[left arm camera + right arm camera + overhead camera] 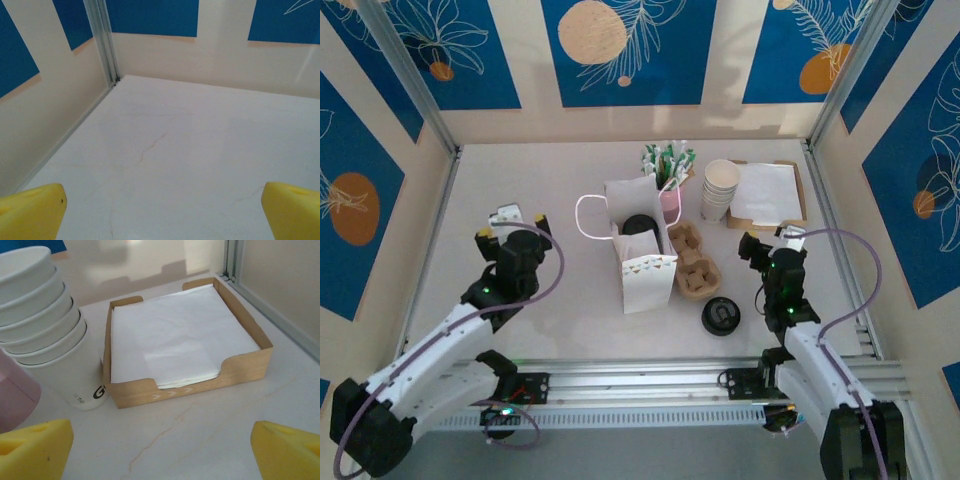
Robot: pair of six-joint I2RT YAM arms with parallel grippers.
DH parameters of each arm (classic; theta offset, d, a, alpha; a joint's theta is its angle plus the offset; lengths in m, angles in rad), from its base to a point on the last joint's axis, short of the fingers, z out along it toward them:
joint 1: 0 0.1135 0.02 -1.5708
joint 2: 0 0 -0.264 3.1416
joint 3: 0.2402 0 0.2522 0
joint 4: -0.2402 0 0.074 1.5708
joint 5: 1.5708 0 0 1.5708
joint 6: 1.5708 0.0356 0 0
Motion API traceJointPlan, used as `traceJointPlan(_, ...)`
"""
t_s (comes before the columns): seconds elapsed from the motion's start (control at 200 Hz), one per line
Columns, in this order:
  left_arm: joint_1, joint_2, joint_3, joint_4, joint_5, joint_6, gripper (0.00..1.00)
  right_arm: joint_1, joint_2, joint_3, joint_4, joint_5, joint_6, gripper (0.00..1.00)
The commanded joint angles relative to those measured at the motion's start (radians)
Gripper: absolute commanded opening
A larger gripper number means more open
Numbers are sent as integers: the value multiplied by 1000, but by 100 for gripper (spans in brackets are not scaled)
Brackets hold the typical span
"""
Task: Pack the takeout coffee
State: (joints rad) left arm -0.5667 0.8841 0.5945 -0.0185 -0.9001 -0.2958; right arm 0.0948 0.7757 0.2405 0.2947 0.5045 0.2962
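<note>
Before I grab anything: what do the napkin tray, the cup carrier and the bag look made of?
Napkin tray: brown cardboard, matte, with thin cut edges and folded corners. Cup carrier: probably moulded paper pulp, dull tan with rounded wells, though it is too small here to be sure. Bag: white paper, judging by its flat, creased, matte panels.
</note>
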Motion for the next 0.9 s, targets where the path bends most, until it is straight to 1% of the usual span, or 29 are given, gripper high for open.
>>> traceJointPlan(0.0,19,37,-76,276,-75,102,100,-6,64,-14,160,-32,13,92)
traceJointPlan(0.05,34,59,-97,313,-60,117,100,-7,111,-5,175,-29,-9,92)
traceJointPlan(0.14,72,116,-107,318,-19,113,100,-4,199,6,216,-18,-30,92)
traceJointPlan(0.235,96,205,-110,351,-14,126,100,-5,293,18,281,-3,-40,92)
traceJointPlan(0.355,136,315,-156,553,-14,169,100,-4,419,66,327,-14,-70,92)
traceJointPlan(0.375,142,323,-153,552,-17,153,100,-4,442,74,340,-5,-74,92)
traceJointPlan(0.425,162,335,-152,573,29,156,100,-2,478,102,333,16,-75,92)
traceJointPlan(0.46,177,349,-158,616,49,167,100,-3,505,111,359,17,-80,92)
traceJointPlan(0.51,189,374,-168,691,42,180,100,-3,539,128,381,0,-93,92)
traceJointPlan(0.565,191,390,-174,752,48,252,100,-1,574,169,350,-19,-116,91)
traceJointPlan(0.63,191,398,-170,756,82,342,99,6,607,214,307,-15,-128,90)
traceJointPlan(0.725,200,465,-156,781,50,425,100,23,623,224,312,1,-150,91)
traceJointPlan(0.81,210,560,-135,796,-15,441,100,31,620,215,327,3,-162,91)
traceJointPlan(0.85,212,602,-137,838,-34,447,100,32,622,218,324,2,-161,92)
traceJointPlan(0.88,212,632,-146,883,-29,448,100,30,624,222,319,2,-159,92)
traceJointPlan(0.895,214,648,-149,923,-19,469,100,30,625,224,318,2,-160,92)
